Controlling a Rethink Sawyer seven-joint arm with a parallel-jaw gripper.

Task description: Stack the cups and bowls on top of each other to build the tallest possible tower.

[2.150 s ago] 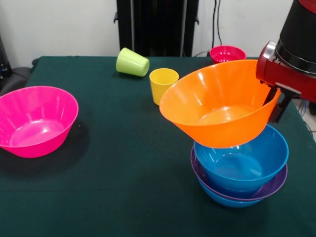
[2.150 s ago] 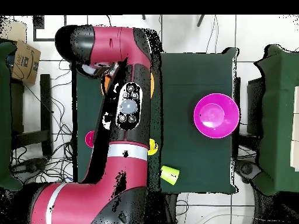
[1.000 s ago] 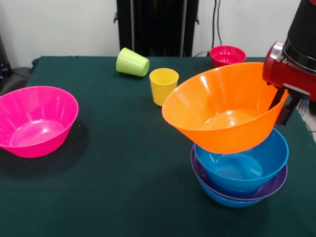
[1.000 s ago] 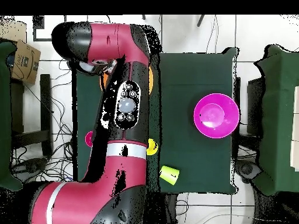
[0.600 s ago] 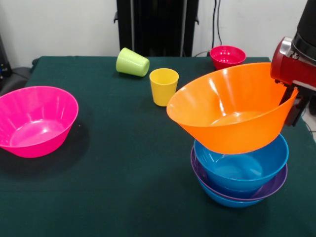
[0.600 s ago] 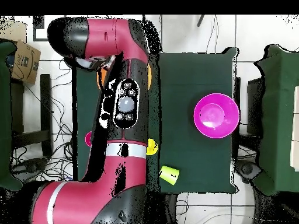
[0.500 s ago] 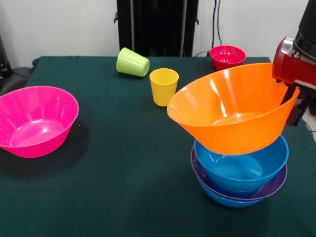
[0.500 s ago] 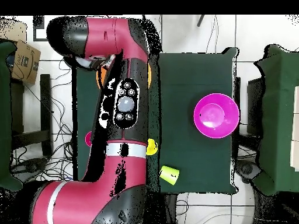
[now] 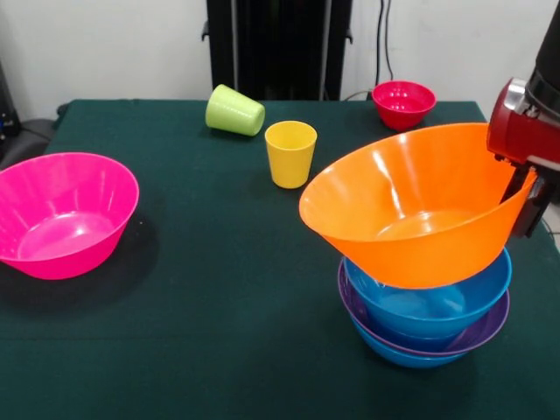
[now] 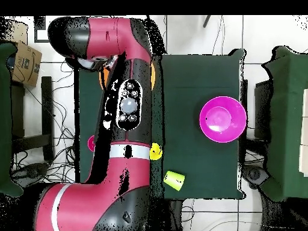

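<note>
The tower [image 9: 426, 311] stands at the front right of the green surface [image 9: 219, 289] in the front view: a blue bowl [image 9: 411, 357] lowest, a purple bowl [image 9: 490, 330] nested in it, and a second blue bowl [image 9: 420, 306] nested in that. Over them the orange bowl [image 9: 411, 214] is held tilted, its mouth turned toward the left and its right rim raised; its underside covers the top blue bowl's rim, though whether it touches there cannot be told.

The end effector [image 9: 525, 194] is closed on the orange bowl's right rim, one dark finger [image 9: 534, 203] outside the wall and the other just inside it. The red wrist housing sits directly above the grip. In the overhead view the arm [image 10: 123, 108] covers the tower, and only slivers of the orange bowl [image 10: 154, 75] show past its edges.

The yellow cup [image 9: 290, 153] stands upright toward the back of the surface, left of the tower and apart from it. The lime cup [image 9: 234, 110] lies on its side just behind and to the left of the yellow one. The red bowl [image 9: 403, 103] sits upright near the back edge, behind the tower.

The pink bowl [image 9: 61, 213] rests upright at the left side, well apart from everything else. From overhead the pink bowl [image 10: 222, 119] sits alone on the right, with the lime cup [image 10: 174, 178] and a bit of the yellow cup [image 10: 156, 151] near the arm.
</note>
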